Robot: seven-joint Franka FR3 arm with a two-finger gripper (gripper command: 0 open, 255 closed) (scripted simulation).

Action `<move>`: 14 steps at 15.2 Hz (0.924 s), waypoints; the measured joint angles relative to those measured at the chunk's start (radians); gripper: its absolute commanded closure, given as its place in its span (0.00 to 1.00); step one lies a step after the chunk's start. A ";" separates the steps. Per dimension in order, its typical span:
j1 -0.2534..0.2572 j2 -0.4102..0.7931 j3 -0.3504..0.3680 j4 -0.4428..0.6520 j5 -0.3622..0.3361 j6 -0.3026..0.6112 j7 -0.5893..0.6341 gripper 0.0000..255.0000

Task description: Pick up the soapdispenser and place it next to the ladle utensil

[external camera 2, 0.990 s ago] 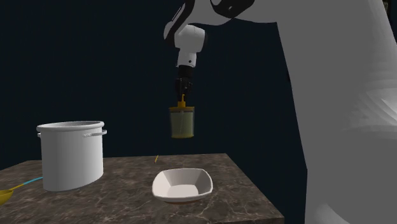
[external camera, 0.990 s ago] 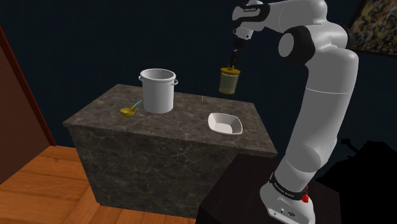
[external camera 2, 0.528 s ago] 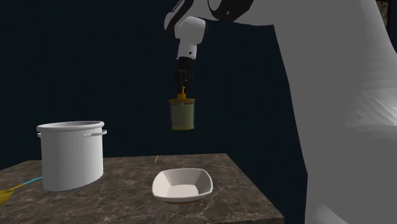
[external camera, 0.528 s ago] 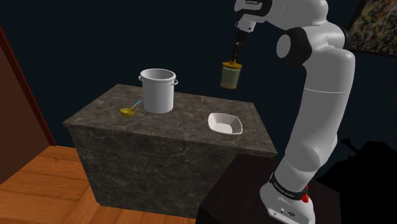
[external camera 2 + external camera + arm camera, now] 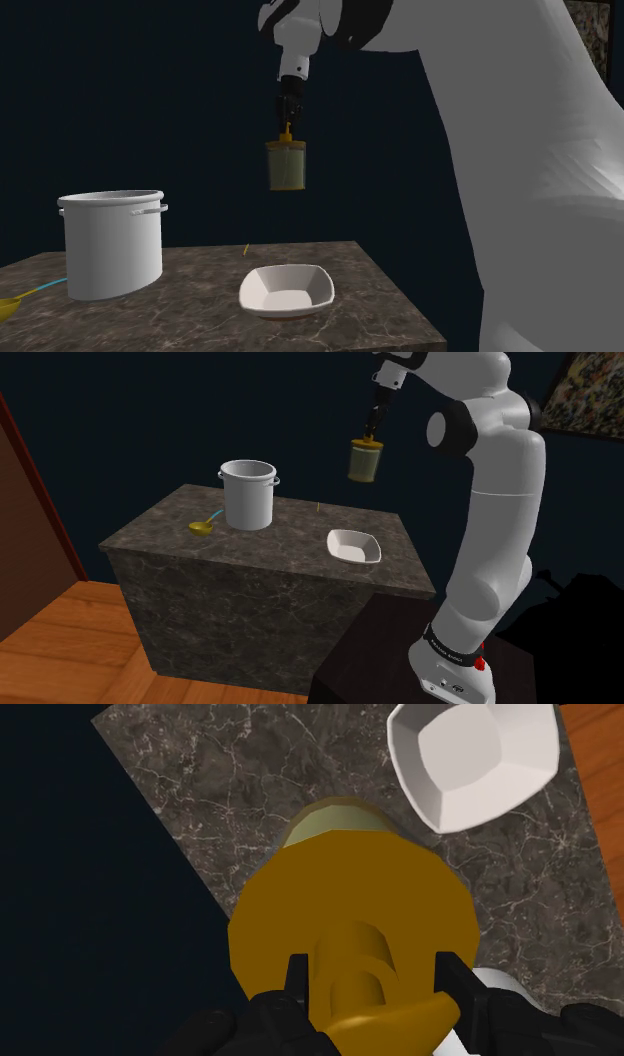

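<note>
Shoulder view: the white arm rises from its stand at the lower right and bends over the dark marbled table; the black fingers point straight down and are closed on the pump top of the soap dispenser, an olive-yellow bottle hanging upright in the air well above the table's far edge; on the table stand a grey pot with two handles and, nearer the stand, a white bowl; the ladle, yellow-cupped with a blue handle, lies just beside the pot on its left, well apart from the dispenser.

Second exterior view: the fingers pinch the amber pump and the soap dispenser hangs high above the white bowl; the pot stands at the left of the table; the ladle lies at the left edge of the picture beside the pot.

Wrist view: the two fingers clasp the amber pump neck between them, narrowly apart; the soap dispenser is seen from above, its amber cap wide and its paler body beyond; far beneath lie the marbled table, the white bowl and a strip of orange wooden floor.
</note>
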 measured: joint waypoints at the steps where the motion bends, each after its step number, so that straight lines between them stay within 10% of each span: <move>1: -0.005 0.008 0.000 0.024 0.005 -0.017 0.002 1.00; 6: -0.031 0.047 0.004 0.137 0.029 -0.093 0.013 1.00; 14: 0.169 -0.090 0.047 -0.126 -0.074 0.068 0.179 1.00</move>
